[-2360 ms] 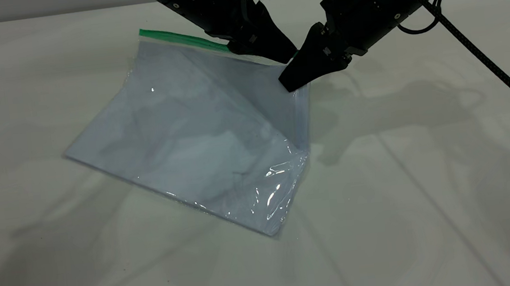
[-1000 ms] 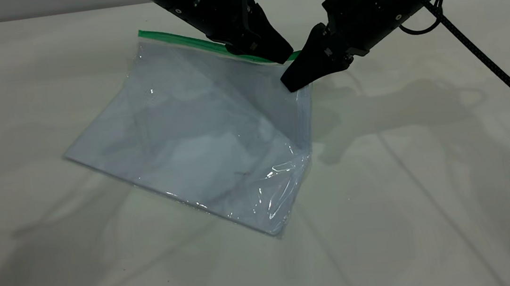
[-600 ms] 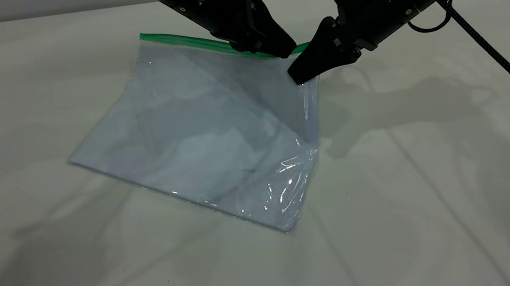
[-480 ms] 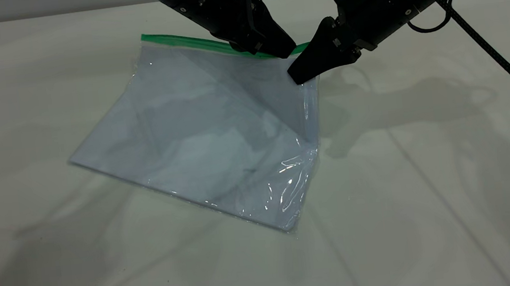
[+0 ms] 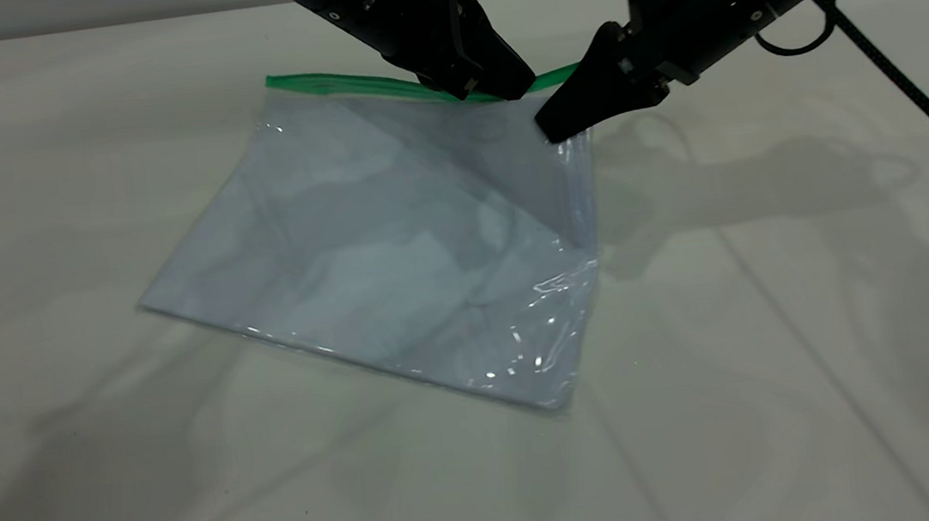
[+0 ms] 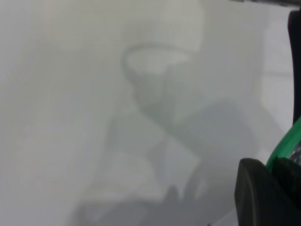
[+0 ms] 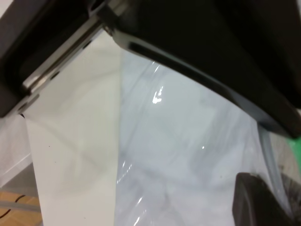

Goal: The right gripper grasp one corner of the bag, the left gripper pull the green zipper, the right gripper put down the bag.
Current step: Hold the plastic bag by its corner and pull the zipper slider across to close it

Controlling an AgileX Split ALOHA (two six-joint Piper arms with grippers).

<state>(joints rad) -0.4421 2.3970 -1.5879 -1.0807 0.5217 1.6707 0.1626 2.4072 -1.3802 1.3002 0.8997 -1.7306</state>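
The right gripper has pulled the bag (image 5: 393, 242) toward the right arm's side of the table (image 5: 784, 348) since 2.4 s ago, and its far edge now rides higher and flatter. The green zipper (image 5: 342, 83) then sloped steeply down toward the grippers; now it runs close to level, and a short stretch of green shows between the 2 grippers where almost none showed before.

Right gripper (image 5: 556, 126): its pointed jaws are pinched together on the corner of the bag (image 5: 570, 77), just below where the green strip ends, holding that corner lifted off the table. Left gripper (image 5: 502, 88): its jaws are closed on the green zipper just beside the held corner, on the side away from the right gripper; the left wrist view shows the green strip (image 6: 284, 146) running into the dark fingertips (image 6: 256, 188). The slider tab itself is hidden by the jaws.

From the raised corner the clear bag hangs down to the table, pale blue-white sheets inside. Its edge opposite the zipper lies flat on the table. Creases and bright glints gather at the low corner below the right gripper, and a diagonal fold runs from the zipper's middle toward that side.
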